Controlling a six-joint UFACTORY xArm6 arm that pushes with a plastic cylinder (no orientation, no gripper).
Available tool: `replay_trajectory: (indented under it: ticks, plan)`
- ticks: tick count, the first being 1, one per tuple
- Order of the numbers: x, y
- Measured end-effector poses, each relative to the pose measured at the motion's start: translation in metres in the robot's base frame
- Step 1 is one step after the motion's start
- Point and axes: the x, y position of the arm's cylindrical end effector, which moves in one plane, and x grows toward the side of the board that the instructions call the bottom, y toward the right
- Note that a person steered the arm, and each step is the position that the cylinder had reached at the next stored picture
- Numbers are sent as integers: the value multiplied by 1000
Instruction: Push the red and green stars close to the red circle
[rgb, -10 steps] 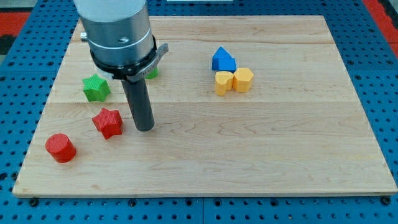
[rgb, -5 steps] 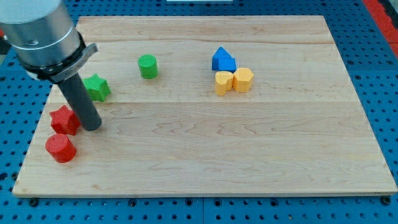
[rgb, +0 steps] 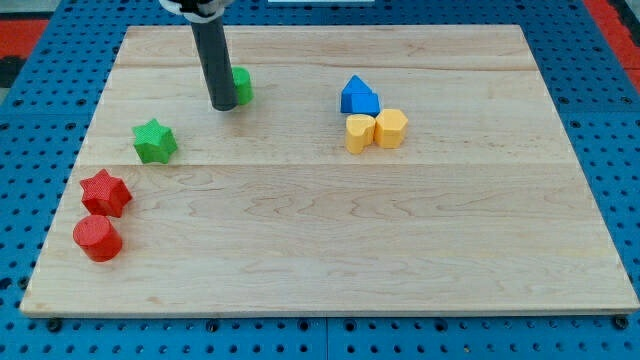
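My tip (rgb: 223, 106) rests on the wooden board (rgb: 330, 250), toward the view's top and left of centre. It is a bare rod with no jaws; it grasps nothing and merely stands against the view's left flank of the green cylinder (rgb: 241, 85), touching it or very nearly so; the rod hides the contact line, so I cannot tell which.

Taking the red circle (rgb: 97, 239) as the landmark, near the view's bottom-left corner of the board:

- The red star (rgb: 105, 193) sits just above it toward the view's top, close beside it, with at most a thin gap. That half of the task reads as essentially met.
- The green star (rgb: 155, 141) lies further toward the view's top and slightly to the view's right, clearly apart from the circle and also separate from the red star. This is the outstanding item.
- My tip stands further again, up and to the view's right, beyond the green star. In my judgement this position serves a push back down toward the landmark, since the tip is on the star's far side from the circle.
- The two blue blocks (rgb: 359, 97) and two yellow blocks (rgb: 376, 130) are clustered, touching, well to the view's right and clear of any likely path.

Risk noted: the green cylinder could be nudged as the tip leaves it.
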Motion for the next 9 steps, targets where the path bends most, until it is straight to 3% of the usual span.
replay_trajectory:
  ticks: [2,9]
  plan:
    - [-3,-61]
    - [126,-77]
